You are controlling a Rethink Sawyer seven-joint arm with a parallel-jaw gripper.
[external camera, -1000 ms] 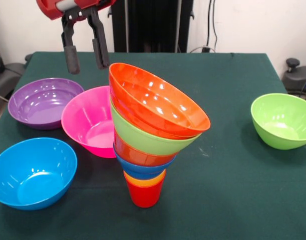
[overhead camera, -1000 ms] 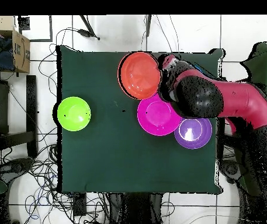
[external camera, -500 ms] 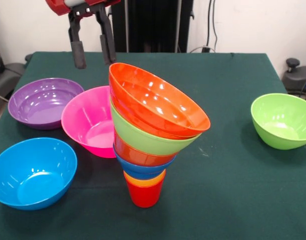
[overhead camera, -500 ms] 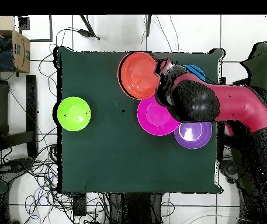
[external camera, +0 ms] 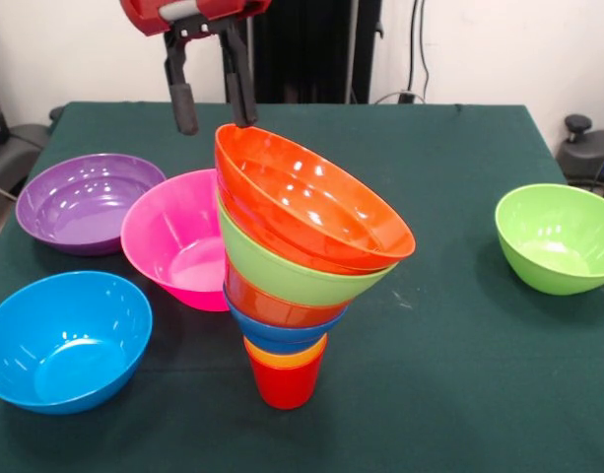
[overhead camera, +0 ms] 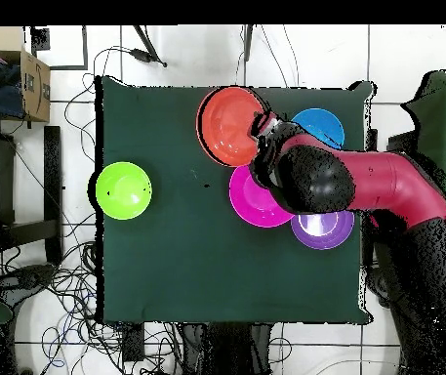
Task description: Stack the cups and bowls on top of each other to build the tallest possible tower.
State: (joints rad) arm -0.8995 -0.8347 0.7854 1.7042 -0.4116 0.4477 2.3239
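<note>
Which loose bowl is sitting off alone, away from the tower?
The lime green bowl; the pink, purple and light blue bowls cluster beside the tower.

Tower (external camera: 300, 258): glossy moulded plastic throughout, smooth walls carrying bright highlights; large orange-red bowl (external camera: 311, 197) at its top shows the strongest sheen. Beside the tower, pink bowl (external camera: 178, 239), purple bowl (external camera: 85, 202), light blue bowl (external camera: 65, 338) and lime green bowl (external camera: 556, 236): the same smooth, shiny plastic. Table cover (external camera: 459, 345) under the tower: dark green cloth, matt, faintly creased. Above the tower, gripper (external camera: 212, 92): glossy red shell, 2 matt black fingers (external camera: 184, 103).
</note>
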